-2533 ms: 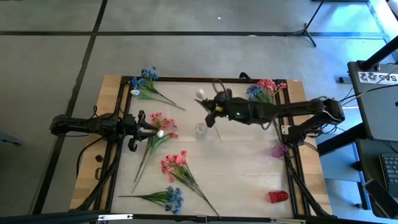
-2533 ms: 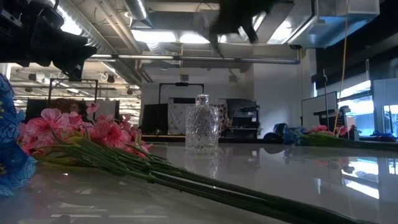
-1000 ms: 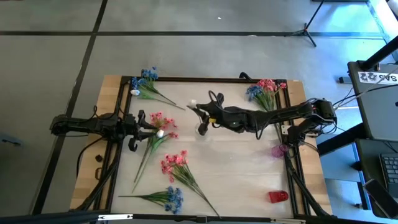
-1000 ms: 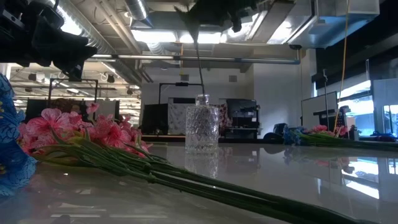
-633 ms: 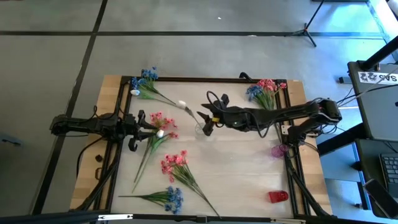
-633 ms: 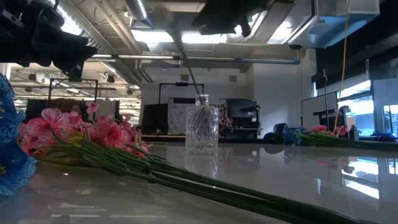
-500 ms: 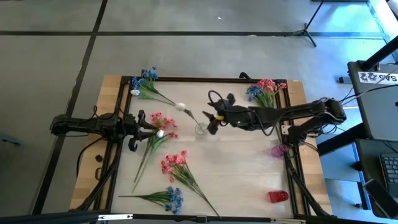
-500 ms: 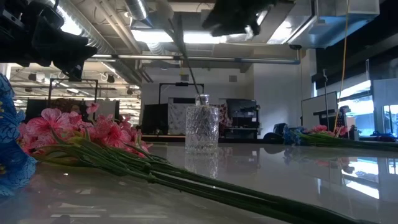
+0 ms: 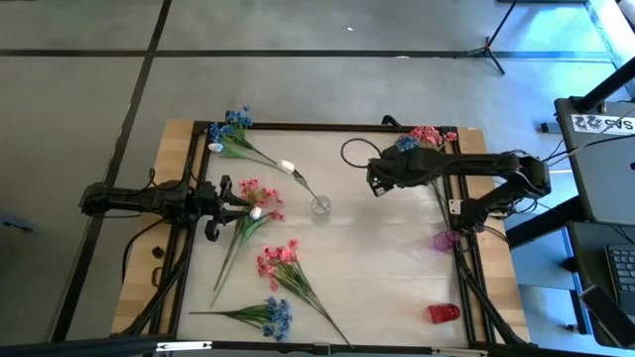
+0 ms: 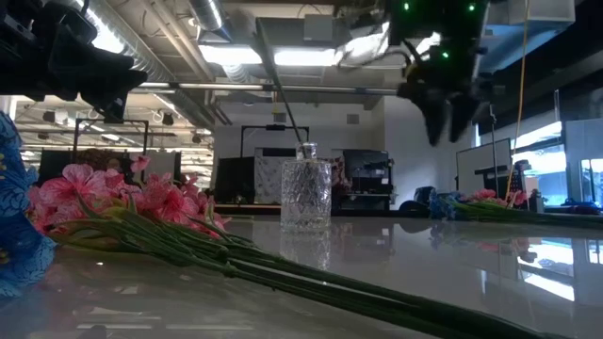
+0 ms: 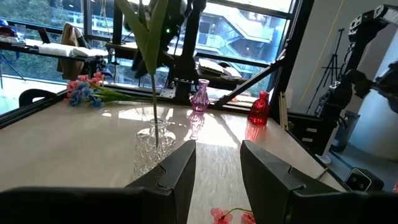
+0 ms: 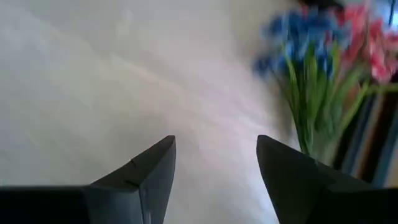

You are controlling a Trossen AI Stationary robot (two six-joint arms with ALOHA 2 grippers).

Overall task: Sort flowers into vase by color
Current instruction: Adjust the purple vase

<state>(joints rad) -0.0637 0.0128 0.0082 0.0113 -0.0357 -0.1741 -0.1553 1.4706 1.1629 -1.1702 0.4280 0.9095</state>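
Observation:
A clear glass vase stands mid-table. One white-bud flower has its stem in the vase's neck and leans toward the far left, seen also as a slanting stem. My right gripper hangs open to the vase's right, above the table, with nothing between its fingers. My left gripper waits open at the left edge, beside a pink sprig and a white bud. From the left wrist, the vase stands beyond my left gripper.
Loose sprigs lie on the table: blue at the far left, pink and blue near the front. A blue and pink bunch lies at the far right. A small purple vase and a red one stand along the right edge.
My right gripper has let go of the white flower's stem over the vase and drawn away toward the table's right edge. The flower stays with its stem in the vase and has tipped over, its bud swinging toward the far left.

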